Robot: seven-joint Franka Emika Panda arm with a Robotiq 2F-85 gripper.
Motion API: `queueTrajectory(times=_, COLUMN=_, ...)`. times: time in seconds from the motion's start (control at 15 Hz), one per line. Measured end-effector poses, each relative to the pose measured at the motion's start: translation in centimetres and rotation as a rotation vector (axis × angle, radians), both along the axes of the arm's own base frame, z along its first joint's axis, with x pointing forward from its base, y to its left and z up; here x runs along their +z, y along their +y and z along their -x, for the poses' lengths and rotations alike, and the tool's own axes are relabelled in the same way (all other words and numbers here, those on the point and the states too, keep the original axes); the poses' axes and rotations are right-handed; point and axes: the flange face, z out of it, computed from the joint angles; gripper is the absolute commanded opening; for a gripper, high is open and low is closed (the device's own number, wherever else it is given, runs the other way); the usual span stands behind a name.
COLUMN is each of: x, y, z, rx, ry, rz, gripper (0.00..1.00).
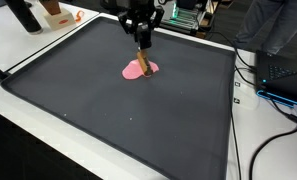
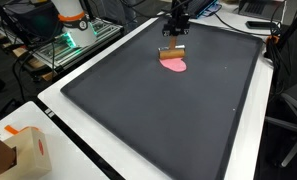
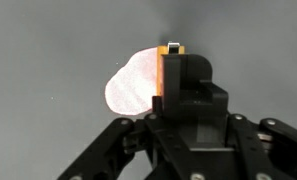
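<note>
A flat pink oval piece [image 1: 138, 71] [image 2: 175, 65] lies on the far part of a black mat [image 1: 128, 120] [image 2: 168, 120]. My gripper [image 1: 142, 47] [image 2: 174, 40] hangs straight over it, shut on a short brown stick-like object [image 1: 144, 62] [image 2: 171, 51] resting on the pink piece. In the wrist view the brown object [image 3: 170, 75] shows as an orange strip with a white tip, pressed against a black finger [image 3: 200, 80]. The pink piece [image 3: 133, 85] lies behind it to the left. The other finger is mostly hidden.
The mat covers a white table [image 1: 18, 120]. An orange-and-white box [image 1: 56, 12] and a black item [image 1: 26, 15] stand beyond the mat's far corner. Cables [image 1: 273, 85] run beside one mat edge. A cardboard box [image 2: 23, 150] and green-lit equipment [image 2: 73, 35] sit off the mat.
</note>
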Motion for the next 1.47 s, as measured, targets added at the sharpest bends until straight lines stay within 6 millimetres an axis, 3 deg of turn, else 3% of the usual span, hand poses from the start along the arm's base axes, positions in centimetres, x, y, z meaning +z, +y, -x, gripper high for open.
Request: queueTrajectory(times=1.47, x=0.13, y=-0.86, z=-0.47, rx=-0.114, ry=-0.026, rz=0.020, gripper=0.23)
